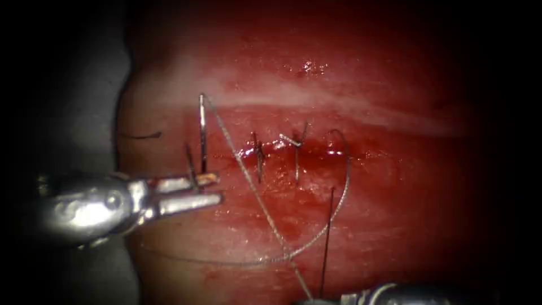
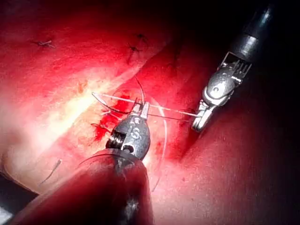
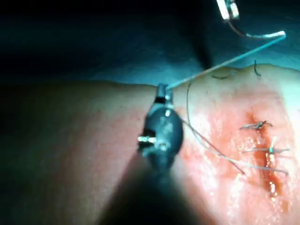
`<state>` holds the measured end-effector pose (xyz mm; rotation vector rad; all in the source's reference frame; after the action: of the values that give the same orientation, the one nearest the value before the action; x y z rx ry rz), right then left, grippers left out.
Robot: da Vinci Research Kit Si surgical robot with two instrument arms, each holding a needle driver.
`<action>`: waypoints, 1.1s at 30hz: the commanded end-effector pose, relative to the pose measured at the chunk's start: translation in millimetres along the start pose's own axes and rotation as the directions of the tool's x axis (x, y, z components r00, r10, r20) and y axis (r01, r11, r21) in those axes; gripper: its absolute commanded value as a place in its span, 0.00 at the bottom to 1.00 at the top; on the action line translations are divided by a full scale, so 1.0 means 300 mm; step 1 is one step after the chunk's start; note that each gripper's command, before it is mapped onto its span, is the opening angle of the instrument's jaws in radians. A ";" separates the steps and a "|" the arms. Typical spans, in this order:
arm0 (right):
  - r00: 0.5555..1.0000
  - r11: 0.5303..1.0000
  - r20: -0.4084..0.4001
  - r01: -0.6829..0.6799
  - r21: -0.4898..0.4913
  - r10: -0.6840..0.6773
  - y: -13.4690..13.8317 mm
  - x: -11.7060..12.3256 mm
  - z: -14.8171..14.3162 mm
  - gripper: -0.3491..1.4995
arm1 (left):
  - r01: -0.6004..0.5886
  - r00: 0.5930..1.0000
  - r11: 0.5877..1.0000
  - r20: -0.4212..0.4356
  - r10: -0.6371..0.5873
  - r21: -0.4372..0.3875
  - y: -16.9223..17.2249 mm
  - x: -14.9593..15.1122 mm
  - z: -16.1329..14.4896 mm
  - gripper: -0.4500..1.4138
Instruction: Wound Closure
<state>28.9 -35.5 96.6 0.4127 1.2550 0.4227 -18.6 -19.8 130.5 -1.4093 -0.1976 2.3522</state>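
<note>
**Needle held free in the air left of the cut, thread held below it**

The left end effector (image 1: 218, 188) grips the needle (image 1: 202, 130) low on its curve, clear of the tissue (image 1: 395, 186) and left of the cut (image 1: 293, 149). The right end effector (image 3: 162, 89) is closed on the thread (image 1: 254, 192) below the cut. I judge the needle is between bites, and another would need its point aimed at the cut's edge. The needle's point is hard to make out, and the endoscope's edge cuts off the right tool.
</note>
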 end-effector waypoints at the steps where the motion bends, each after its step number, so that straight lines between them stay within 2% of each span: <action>1: 1.000 1.000 -0.015 0.019 0.007 -0.019 -0.0041 0.0024 0.0031 0.34 | 0.005 1.000 1.000 0.001 -0.006 0.010 0.001 -0.003 0.001 0.00; 2: 1.000 1.000 -0.027 0.014 0.003 -0.014 -0.0036 0.0039 0.0029 0.55 | 0.005 1.000 1.000 0.002 -0.005 0.019 0.000 -0.003 0.000 0.00; 5: 0.999 1.000 -0.040 0.018 -0.026 -0.019 0.0004 0.0060 0.0006 0.74 | 0.010 1.000 0.999 0.000 -0.010 0.033 -0.002 -0.004 -0.004 0.00; 7: 0.999 0.999 -0.034 0.019 -0.041 -0.020 0.0032 0.0056 -0.0016 0.78 | 0.013 1.000 0.999 -0.002 -0.013 0.042 -0.003 -0.004 -0.007 0.00; 13: 0.999 0.995 -0.012 0.037 -0.089 -0.038 0.0107 0.0016 -0.0077 0.79 | 0.018 1.000 0.997 0.003 -0.018 0.075 -0.005 -0.003 -0.012 0.00; 17: 0.997 0.986 0.011 0.082 -0.142 -0.082 0.0164 -0.0007 -0.0088 0.74 | 0.020 1.000 0.997 0.002 -0.020 0.076 -0.005 -0.002 -0.012 0.00; 20: 0.995 0.981 0.024 0.097 -0.166 -0.094 0.0213 -0.0053 -0.0088 0.71 | 0.020 1.000 0.997 -0.002 -0.020 0.073 -0.004 -0.002 -0.011 0.00; 28: 0.989 0.971 0.101 0.125 -0.203 -0.107 0.0363 -0.0278 -0.0133 0.54 | 0.020 1.000 0.997 -0.012 -0.019 0.079 -0.007 -0.004 -0.011 0.00; 33: 0.990 0.967 0.120 0.100 -0.236 -0.074 0.0468 -0.0408 -0.0133 0.54 | 0.012 1.000 0.996 -0.013 -0.011 0.087 -0.009 -0.008 -0.009 0.00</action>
<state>20.6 -28.7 112.3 0.1653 1.0970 0.4625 -14.1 -17.8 131.6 -1.3776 -0.0877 2.3143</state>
